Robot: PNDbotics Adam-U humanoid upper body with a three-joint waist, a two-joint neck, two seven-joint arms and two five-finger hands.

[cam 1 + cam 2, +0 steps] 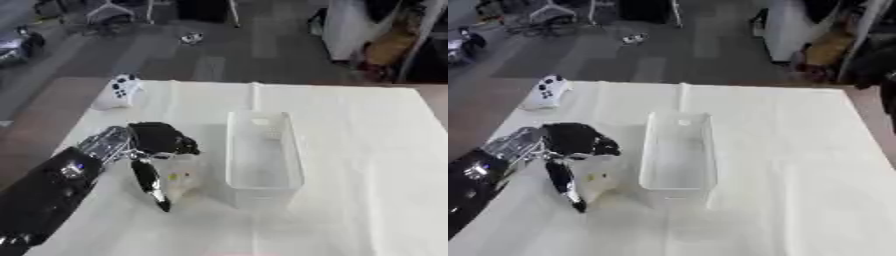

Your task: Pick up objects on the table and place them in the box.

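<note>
Left hand (pixel 156 142) comes in from the lower left and sits over a small pale see-through object (pixel 182 181) with a yellowish patch on it, just left of the clear box (pixel 262 155) near the table middle. One long finger or thumb points down along the object's left side, the rest of the hand is bunched above it; can't tell from either view whether the fingers have actually closed on the object or only hover at it. Right hand is only partly visible, at the right edge of the view. The object looks like thin clear plastic, maybe a small bottle or packet, exact kind unclear; judging by that, probably light, a bit slick, likely to dent or skid if squeezed off-centre. Best hold is probably across its middle, thumb on one side and fingers opposite, not at the top. It stands a little left of the box wall, not touching, so there's some room on the right side for fingers; approach from above and left seems safer. The box is a rigid, translucent, open-topped bin, empty as far as can be seen, long axis running away from the robot; light enough that a knock could shift it. The table (pixel 367 200) has a white cloth with fold creases, flat, slightly soft, may ruck under a drag. A white game controller (pixel 124 90) lies at the far left corner, well apart. Beyond is grey floor, some clutter and furniture at the far edge.
</note>
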